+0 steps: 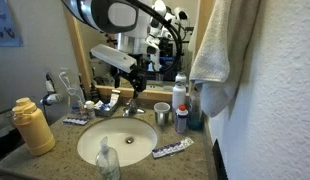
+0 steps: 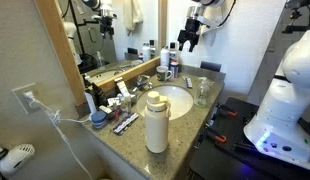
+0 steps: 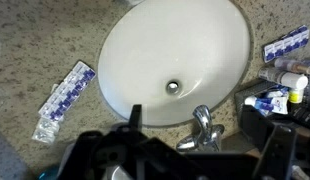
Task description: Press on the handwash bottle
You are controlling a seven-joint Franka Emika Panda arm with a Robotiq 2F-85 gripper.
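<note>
The claw (image 1: 130, 72) hangs released, fingers apart, high over the tap (image 1: 128, 108) at the sink's (image 1: 145, 132) far side. The handwash bottle (image 1: 108, 160) stands on the bench (image 1: 198, 165) at the near rim, well apart. Best to clench first, centre over its top, then push straight down.

the panda arm (image 1: 107, 13) is glossy white, made of rounded, swollen segments with black rings at the joints. the robotiq gripper (image 1: 136, 80) is black and angular under a pale grey wrist block. in an exterior view the bulky white base links (image 2: 290, 85) show a blue glow at their foot.
</note>
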